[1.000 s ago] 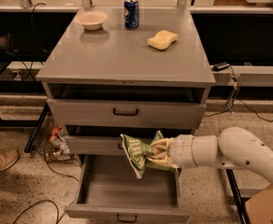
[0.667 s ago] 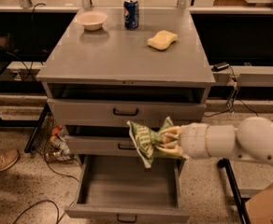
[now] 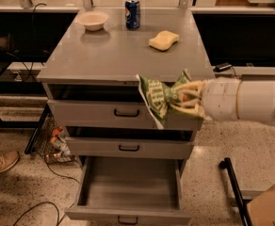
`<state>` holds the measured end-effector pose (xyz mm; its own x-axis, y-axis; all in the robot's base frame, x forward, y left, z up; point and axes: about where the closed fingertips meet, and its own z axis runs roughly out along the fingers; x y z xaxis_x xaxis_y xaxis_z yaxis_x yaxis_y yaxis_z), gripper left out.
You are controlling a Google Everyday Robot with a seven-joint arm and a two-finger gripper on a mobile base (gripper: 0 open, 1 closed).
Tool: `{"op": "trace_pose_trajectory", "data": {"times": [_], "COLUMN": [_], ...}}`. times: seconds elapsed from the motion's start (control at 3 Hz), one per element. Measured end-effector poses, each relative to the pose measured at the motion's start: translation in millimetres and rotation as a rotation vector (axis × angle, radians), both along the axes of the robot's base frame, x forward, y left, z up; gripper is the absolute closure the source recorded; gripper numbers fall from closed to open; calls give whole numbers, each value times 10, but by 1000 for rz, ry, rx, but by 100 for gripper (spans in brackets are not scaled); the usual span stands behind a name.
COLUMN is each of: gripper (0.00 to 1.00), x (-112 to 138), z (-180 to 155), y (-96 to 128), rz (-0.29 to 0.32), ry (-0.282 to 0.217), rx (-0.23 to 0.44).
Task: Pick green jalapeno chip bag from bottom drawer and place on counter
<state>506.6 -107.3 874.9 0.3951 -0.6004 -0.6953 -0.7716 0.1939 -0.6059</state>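
Observation:
My gripper (image 3: 187,100) is shut on the green jalapeno chip bag (image 3: 157,98), a crinkled green bag with white edges. It holds the bag in the air in front of the top drawer, level with the front right edge of the counter (image 3: 118,55). The white arm reaches in from the right. The bottom drawer (image 3: 128,192) is pulled wide open below and shows a bare grey floor.
On the counter stand a white bowl (image 3: 93,20), a blue soda can (image 3: 133,13) and a yellow sponge (image 3: 164,40). The two upper drawers (image 3: 123,147) are slightly ajar. A cardboard box (image 3: 269,204) sits at bottom right, cables and clutter at left.
The gripper has lifted the chip bag from in front of the middle drawer up to the height of the counter's front edge.

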Motion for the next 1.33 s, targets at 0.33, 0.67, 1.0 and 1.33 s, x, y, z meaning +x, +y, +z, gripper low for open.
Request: {"op": "trace_pose_trajectory", "data": {"times": [0.33, 0.67, 1.0, 1.33], "gripper": [100, 100, 100, 100], "x": [374, 861, 1343, 1756], "z": [355, 589, 706, 695], "y": [-5, 128, 332, 659], "rz": [-31, -46, -49, -31], "ry": [-21, -9, 19, 64], "rx": [54, 105, 143, 165]}}
